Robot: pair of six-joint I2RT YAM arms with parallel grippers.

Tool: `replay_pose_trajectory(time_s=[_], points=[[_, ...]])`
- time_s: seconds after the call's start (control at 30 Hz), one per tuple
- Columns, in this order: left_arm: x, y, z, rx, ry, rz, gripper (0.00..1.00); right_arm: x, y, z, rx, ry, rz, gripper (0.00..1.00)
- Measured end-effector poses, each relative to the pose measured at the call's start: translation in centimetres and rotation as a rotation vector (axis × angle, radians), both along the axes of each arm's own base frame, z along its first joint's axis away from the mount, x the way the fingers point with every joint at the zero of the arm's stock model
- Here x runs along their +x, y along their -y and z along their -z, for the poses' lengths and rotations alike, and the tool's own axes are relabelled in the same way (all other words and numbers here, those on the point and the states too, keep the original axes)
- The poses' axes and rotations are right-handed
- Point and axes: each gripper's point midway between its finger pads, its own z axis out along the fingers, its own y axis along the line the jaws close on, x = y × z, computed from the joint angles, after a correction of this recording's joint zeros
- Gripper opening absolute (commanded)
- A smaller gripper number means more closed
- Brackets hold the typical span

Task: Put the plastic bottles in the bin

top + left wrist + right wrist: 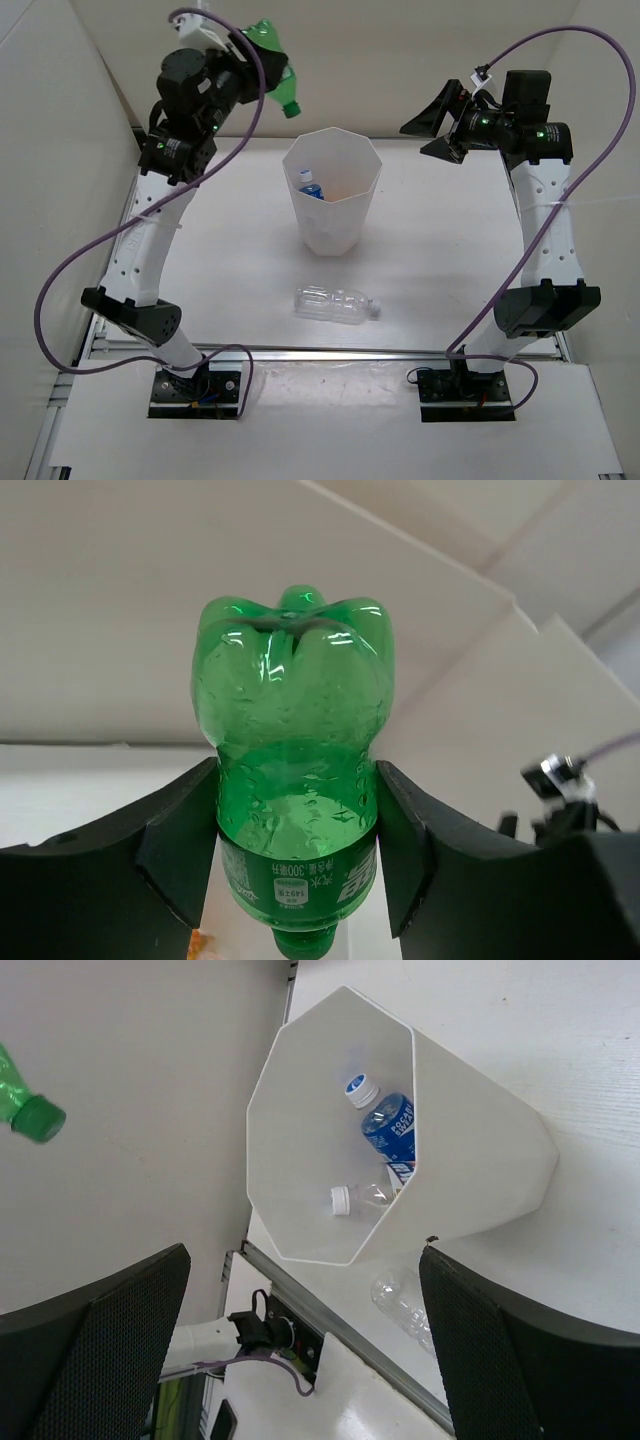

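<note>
the left jaws are pinching the green bottle (292, 730) round its middle, base up in the left wrist view and cap pointing down. in the top view it is held high off the counter (450, 260), at about eleven o'clock from the bin (335, 225) and not yet over the opening. the right jaws are spread wide and empty, hanging at about two o'clock from the bin and looking down into it. inside lie the blue-labelled bottle (390, 1125) and the small clear bottle (360, 1197). the larger clear bottle (335, 303) lies on its side on the counter at six o'clock from the bin, near it but apart. an orange one i cannot make out. so two are in for certain, one is on its way, and one is yet to be picked up.
</note>
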Motion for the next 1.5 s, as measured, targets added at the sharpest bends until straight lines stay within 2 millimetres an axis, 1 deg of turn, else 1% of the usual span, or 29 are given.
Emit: replay_pose_trajectory(time_s=[0.03,0.07,0.13,0.17,0.2,0.23,0.27,0.33,0.4,0.43,0.5,0.57,0.63,0.67,0.7,0.73,0.8,0.87,0.9,0.93,0.97,1.03,1.07,1.13,1.2,1.27,1.33,1.43,1.5], points=[[-0.6,1.4,-0.2,0.005,0.009,0.039,0.48,0.0,0.0,0.0,0.0,0.001,0.0,0.99],[-1.0,2.7,0.2,0.017,0.005,0.074,0.48,0.0,0.0,0.0,-0.001,0.001,0.0,0.99],[-1.1,5.6,2.0,0.059,-0.022,0.141,0.55,0.0,0.1,0.0,-0.002,0.002,0.002,0.99],[-0.9,7.1,3.6,0.088,-0.05,0.174,0.64,0.1,0.2,0.0,-0.002,0.002,0.004,0.99],[-0.7,8.4,5.4,0.118,-0.079,0.203,0.9,0.1,0.3,0.0,-0.002,0.002,0.007,0.99],[-0.5,9.6,7.2,0.152,-0.107,0.234,1.0,0.2,0.4,0.0,-0.002,0.002,0.01,0.99],[-0.4,10.9,9.4,0.18,-0.146,0.27,1.0,0.2,0.5,0.0,-0.002,0.002,0.014,0.99],[0.0,12.3,13.1,0.222,-0.227,0.308,1.0,0.3,0.6,0.0,-0.002,0.001,0.015,0.99],[0.5,12.4,15.6,0.258,-0.282,0.307,1.0,0.3,0.7,0.0,-0.003,0.002,0.019,0.99],[0.6,12.1,16.1,0.274,-0.294,0.294,1.0,0.3,0.7,0.1,-0.006,0.006,0.017,0.99],[0.9,10.6,15.5,0.289,-0.283,0.234,1.0,0.4,0.8,0.2,-0.022,0.021,0.012,0.99],[0.6,8.2,13.8,0.291,-0.25,0.157,1.0,0.3,0.7,0.6,-0.075,0.049,0.016,0.99],[-0.3,4.1,11.9,0.281,-0.217,0.046,1.0,-0.7,-0.2,0.7,-0.133,0.083,-0.008,0.99],[-1.4,0.8,10.9,0.269,-0.202,-0.04,1.0,-1.5,-1.0,0.6,-0.16,0.108,-0.031,0.99],[-2.1,-1.0,10.6,0.264,-0.198,-0.086,1.0,-2.6,-2.1,0.4,-0.186,0.139,-0.065,0.99],[-3.1,-3.8,10.3,0.248,-0.186,-0.161,1.0,-3.6,-3.2,0.2,-0.219,0.172,-0.093,0.99],[-5.6,-8.9,11.3,0.226,-0.209,-0.298,1.0,-6.7,-6.5,-0.1,-0.3,0.263,-0.189,0.99],[-7.6,-12.0,13.4,0.212,-0.251,-0.387,1.0,-10.7,-10.4,0.6,-0.393,0.356,-0.311,0.99],[-8.3,-13.1,14.9,0.211,-0.284,-0.419,1.0,-13.2,-12.2,1.8,-0.442,0.388,-0.388,0.99],[-8.8,-14.0,16.8,0.217,-0.33,-0.444,1.0,-15.3,-13.2,3.2,-0.488,0.397,-0.45,0.99],[-9.2,-14.7,19.0,0.227,-0.384,-0.463,1.0,-17.4,-14.1,5.2,-0.549,0.404,-0.514,0.99],[-9.7,-15.6,23.3,0.27,-0.502,-0.489,1.0,-20.2,-14.3,9.5,-0.677,0.383,-0.616,0.99],[-10.0,-15.9,25.6,0.295,-0.566,-0.496,1.0,-21.1,-14.1,11.7,-0.748,0.373,-0.658,0.99],[-11.1,-16.2,29.6,0.344,-0.679,-0.498,1.0,-22.1,-13.6,15.5,-0.862,0.37,-0.721,0.99],[-12.6,-16.7,31.8,0.371,-0.753,-0.501,1.0,-22.9,-12.8,18.9,-0.959,0.377,-0.782,0.99],[-13.6,-17.0,32.0,0.372,-0.768,-0.502,1.0,-23.4,-12.1,21.5,-1.037,0.39,-0.835,0.99],[-14.1,-17.1,31.3,0.357,-0.746,-0.503,1.0,-23.3,-11.9,22.9,-1.085,0.399,-0.861,0.99],[-14.8,-17.3,30.2,0.335,-0.703,-0.502,1.0,-22.4,-12.9,24.7,-1.121,0.417,-0.863,0.99],[-15.3,-17.3,29.9,0.33,-0.688,-0.497,1.0,-21.9,-13.3,26.4,-1.142,0.42,-0.861,0.99]])
